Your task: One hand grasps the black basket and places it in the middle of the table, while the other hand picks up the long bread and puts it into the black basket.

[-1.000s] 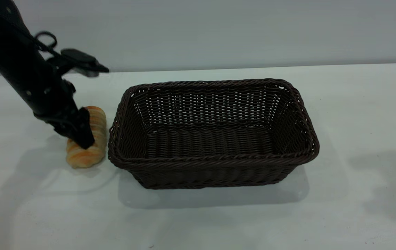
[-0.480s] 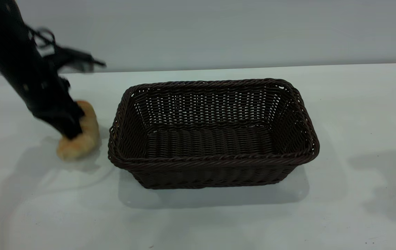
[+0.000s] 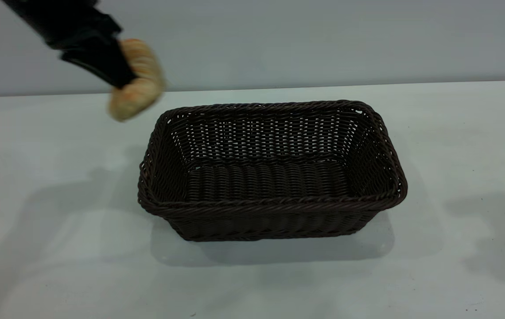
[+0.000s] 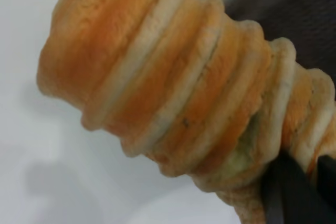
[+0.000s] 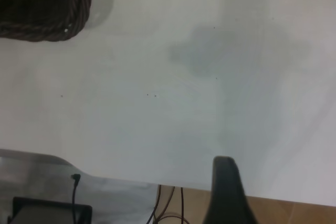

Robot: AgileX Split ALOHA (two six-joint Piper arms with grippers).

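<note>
One black basket (image 3: 272, 208), nothing inside

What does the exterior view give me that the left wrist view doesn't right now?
Only the exterior view shows the whole black basket standing empty on the table, with the left gripper raised beyond its left end. Only the left wrist view shows the bread's pale ridges close up. Both show the long bread held in that gripper.
</note>
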